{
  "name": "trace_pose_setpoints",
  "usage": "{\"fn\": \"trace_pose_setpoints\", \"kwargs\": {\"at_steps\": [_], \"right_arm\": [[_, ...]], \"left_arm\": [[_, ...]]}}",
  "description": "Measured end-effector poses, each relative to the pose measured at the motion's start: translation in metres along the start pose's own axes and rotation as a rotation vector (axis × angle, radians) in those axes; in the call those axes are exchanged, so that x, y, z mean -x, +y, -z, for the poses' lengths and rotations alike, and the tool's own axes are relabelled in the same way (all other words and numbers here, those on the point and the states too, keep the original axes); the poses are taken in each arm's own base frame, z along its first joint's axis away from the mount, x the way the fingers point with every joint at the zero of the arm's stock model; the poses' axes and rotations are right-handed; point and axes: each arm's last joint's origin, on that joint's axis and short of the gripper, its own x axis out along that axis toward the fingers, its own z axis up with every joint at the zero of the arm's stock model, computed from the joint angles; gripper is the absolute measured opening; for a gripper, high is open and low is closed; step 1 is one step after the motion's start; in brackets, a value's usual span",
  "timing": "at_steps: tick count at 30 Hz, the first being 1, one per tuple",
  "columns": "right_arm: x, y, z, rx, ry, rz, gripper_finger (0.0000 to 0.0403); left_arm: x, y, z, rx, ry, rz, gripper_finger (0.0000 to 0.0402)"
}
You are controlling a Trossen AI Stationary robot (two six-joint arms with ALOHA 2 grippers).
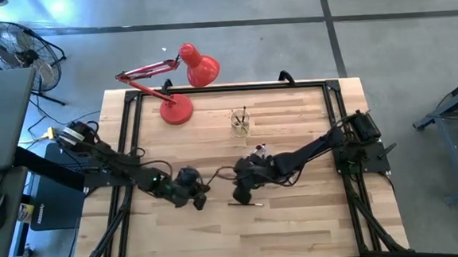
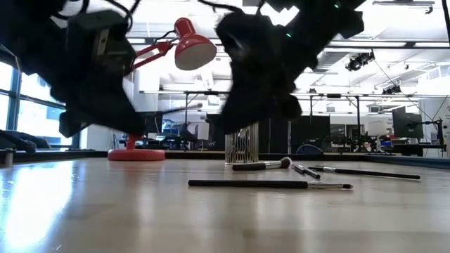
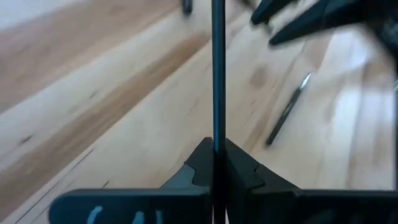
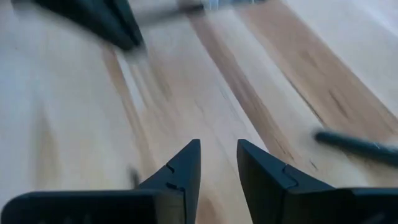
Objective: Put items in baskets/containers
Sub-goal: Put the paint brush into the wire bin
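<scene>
My left gripper [image 1: 199,196] hangs over the table's near middle, shut on a thin dark brush [image 3: 217,74]. My right gripper [image 1: 243,195] hovers close to its right, open [image 4: 217,163], with only bare wood between its fingers. Loose brushes lie flat on the table: one [image 1: 245,204] just near of the right gripper, also seen as a long dark brush [image 2: 271,184] in the low view, and others [image 2: 365,172] behind it. A small metal wire cup [image 1: 240,122] stands upright at the far middle with brushes standing in it. My left gripper pinches the brush's dark handle [image 3: 217,140] between its two fingertips. The handle runs straight on ahead of the fingers, in line with them, and leaves the wrist picture at its edge. Which end of the brush is held does not show.
A red desk lamp [image 1: 186,75] stands at the table's far left, its base [image 1: 176,110] on the wood. A black frame [image 1: 132,110] rims the table. Bare wood lies along the near edge and at the right.
</scene>
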Motion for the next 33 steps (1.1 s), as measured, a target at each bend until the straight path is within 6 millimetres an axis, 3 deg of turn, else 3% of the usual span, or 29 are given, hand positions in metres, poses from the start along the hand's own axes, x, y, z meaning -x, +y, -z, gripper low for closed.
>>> {"fn": "trace_pose_setpoints", "kwargs": {"at_steps": [10, 17, 33], "right_arm": [[0.001, 0.006, -0.032, -0.304, -0.212, -0.201, 0.0129], [0.005, 0.010, -0.047, -0.376, -0.300, -0.332, 0.0131], [0.002, -0.002, -0.054, -0.595, -0.375, -0.247, 0.0120]], "left_arm": [[0.007, -0.018, -0.006, 0.092, -0.243, 0.082, 0.0005], [0.008, -0.020, -0.008, 0.072, -0.282, 0.088, 0.0004], [0.009, -0.020, -0.011, 0.085, -0.347, 0.066, 0.0004]]}}
